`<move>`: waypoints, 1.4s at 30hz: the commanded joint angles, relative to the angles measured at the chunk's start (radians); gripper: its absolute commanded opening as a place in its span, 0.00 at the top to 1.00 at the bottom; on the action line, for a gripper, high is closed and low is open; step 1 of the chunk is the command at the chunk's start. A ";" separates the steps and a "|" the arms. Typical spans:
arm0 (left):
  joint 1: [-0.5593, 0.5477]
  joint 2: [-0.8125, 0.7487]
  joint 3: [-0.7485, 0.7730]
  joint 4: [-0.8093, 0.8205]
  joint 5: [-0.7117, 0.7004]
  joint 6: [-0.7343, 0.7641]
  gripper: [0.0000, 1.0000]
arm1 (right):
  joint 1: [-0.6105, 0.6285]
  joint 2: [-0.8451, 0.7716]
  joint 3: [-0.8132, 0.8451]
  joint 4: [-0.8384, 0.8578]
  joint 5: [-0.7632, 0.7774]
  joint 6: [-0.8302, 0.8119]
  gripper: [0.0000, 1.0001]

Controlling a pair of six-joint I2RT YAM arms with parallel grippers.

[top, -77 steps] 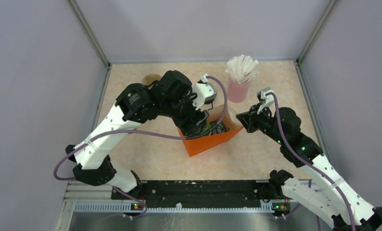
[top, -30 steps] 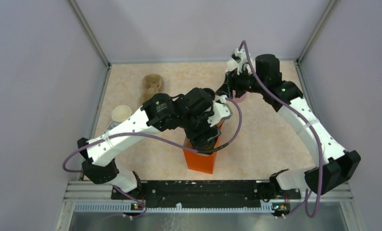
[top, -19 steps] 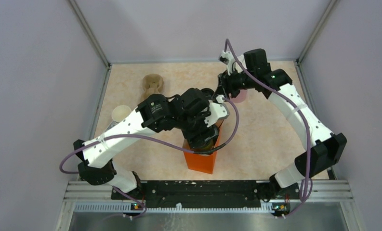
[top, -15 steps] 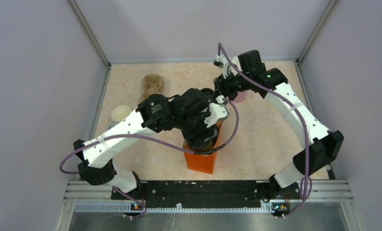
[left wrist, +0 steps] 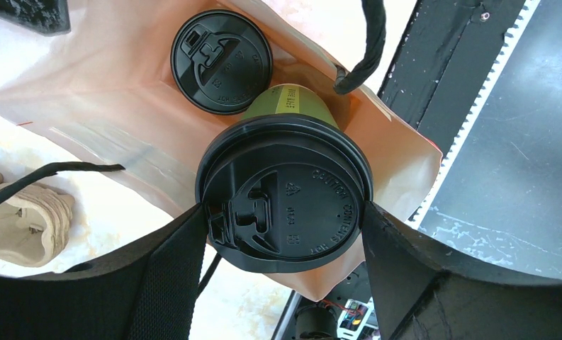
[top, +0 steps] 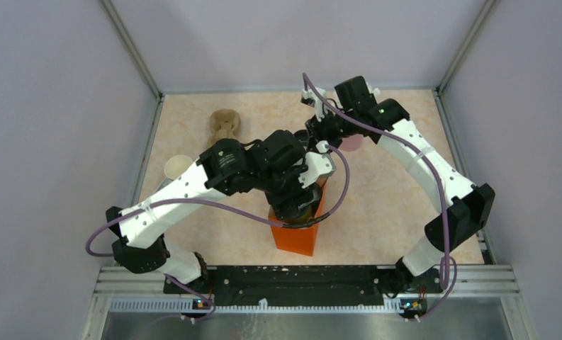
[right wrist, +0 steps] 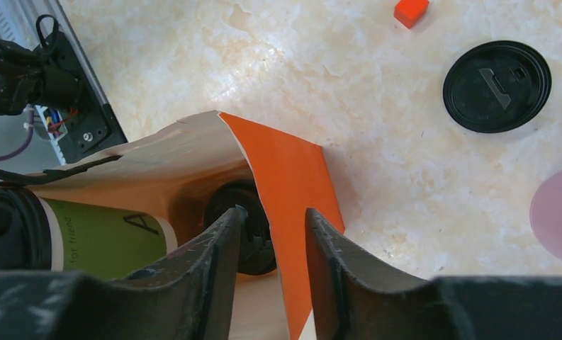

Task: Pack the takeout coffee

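the takeout coffee [left wrist: 285, 205] wears a black plastic lid, semi-gloss with raised lettering; its wall is matt olive paper. the bag [right wrist: 285, 177] is paper, smooth orange outside, pale and creased inside. the left tool [left wrist: 283, 211] has fingers [left wrist: 168, 269] of matt black plastic; the right tool [right wrist: 274, 212] has the same, scuffed whitish along the edges. the counter [right wrist: 349, 64] is smooth marbled beige with a soft sheen. at 9 o'clock in the left wrist view, a beige carrier [left wrist: 23, 223] looks rough and fibrous.

On the black lid [left wrist: 285, 195] of the takeout coffee [left wrist: 299, 106], between the left gripper's [left wrist: 283, 212] fingers: embossed "CAUTION CONTENTS HOT", legible. Cup's green wall: large "A" legible in the right wrist view; small print illegible. On the second lid [left wrist: 221, 60], beyond the fingertips: embossing illegible.
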 commanded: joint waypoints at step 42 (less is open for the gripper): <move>-0.012 0.191 0.305 -0.051 0.071 -0.218 0.46 | 0.047 -1.083 -0.986 0.469 0.576 0.406 1.00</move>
